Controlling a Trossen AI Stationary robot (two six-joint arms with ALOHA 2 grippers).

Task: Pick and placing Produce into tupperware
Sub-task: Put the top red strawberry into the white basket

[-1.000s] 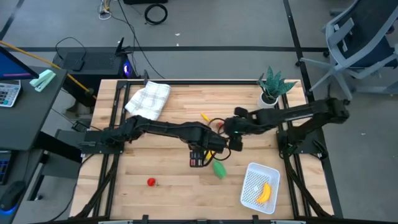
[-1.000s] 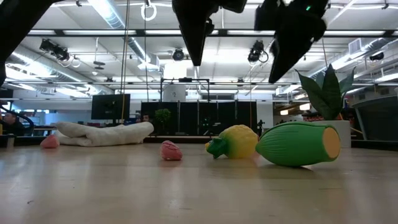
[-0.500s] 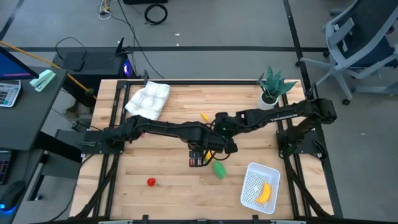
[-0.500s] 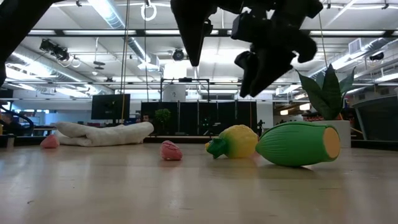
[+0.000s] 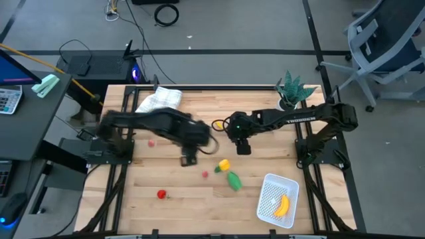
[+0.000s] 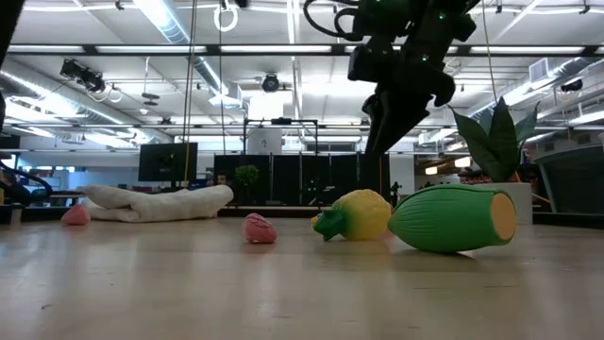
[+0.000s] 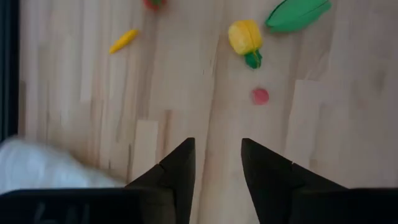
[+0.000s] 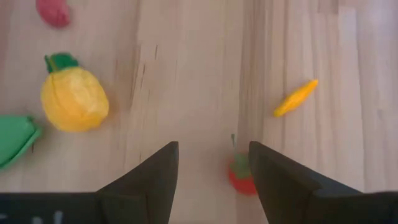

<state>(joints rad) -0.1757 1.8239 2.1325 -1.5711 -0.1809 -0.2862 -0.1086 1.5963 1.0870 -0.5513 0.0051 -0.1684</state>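
- The right gripper (image 5: 240,145) hangs above the middle of the table (image 5: 192,199), its 2 fingers (image 8: 152,180) spread apart with nothing between them; a small red piece (image 8: 241,176) lies on the wood just beyond the gap.
- The left gripper (image 5: 188,159) hangs left of centre, its fingers (image 7: 177,171) also parted and empty.
- The yellow pepper (image 5: 224,164) lies on the table just beside the green oblong piece (image 5: 234,180), a little toward the front from the right gripper.
- 1 tiny red piece (image 5: 205,174) lies left of the pepper; another red piece (image 5: 161,194) sits well apart near the front-left.
- A small yellow-orange piece (image 8: 296,98) lies near the right gripper.
- The white basket (image 5: 290,186) stands at the front-right corner with the banana (image 5: 283,206) inside it.
- A white cloth (image 5: 159,101) lies at the back-left; a potted plant (image 5: 291,89) stands at the back-right.
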